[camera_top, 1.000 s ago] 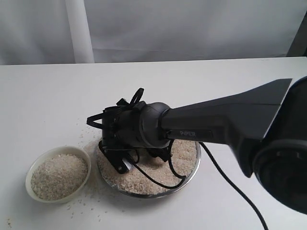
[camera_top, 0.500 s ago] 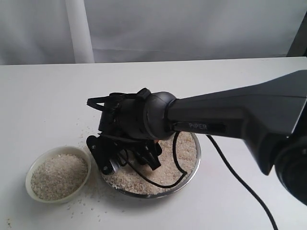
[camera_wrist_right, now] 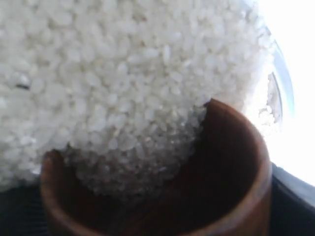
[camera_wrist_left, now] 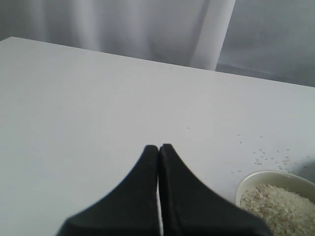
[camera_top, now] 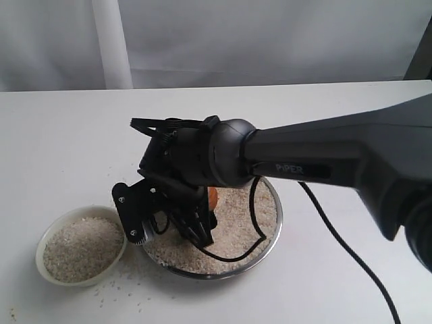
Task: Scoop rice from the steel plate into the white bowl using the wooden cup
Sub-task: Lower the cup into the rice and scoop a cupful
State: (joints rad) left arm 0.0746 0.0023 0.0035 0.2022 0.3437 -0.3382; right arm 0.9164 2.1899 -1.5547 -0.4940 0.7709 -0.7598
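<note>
The steel plate (camera_top: 277, 219) sits at the table's front centre, heaped with rice (camera_top: 239, 210). My right gripper (camera_top: 202, 214) reaches across it, pointing down, and is shut on the wooden cup (camera_top: 212, 197), of which only an orange-brown sliver shows there. In the right wrist view the wooden cup (camera_wrist_right: 236, 167) lies tilted with its mouth pressed into the rice (camera_wrist_right: 123, 73), and grains spill into its dark inside. The white bowl (camera_top: 44, 236) stands left of the plate, filled with rice. My left gripper (camera_wrist_left: 158, 147) hangs shut and empty over bare table, near the white bowl (camera_wrist_left: 248, 180).
Loose grains (camera_top: 120, 287) lie scattered on the table around the bowl and plate, and more grains (camera_wrist_left: 270, 158) show beyond the bowl. A black cable (camera_top: 324, 246) trails from the right arm over the plate's right side. A grey curtain backs the table.
The right wrist has rolled and shifted a little over the plate, swinging its camera bracket towards the bowl. The orange-brown cup has come into sight under the wrist.
</note>
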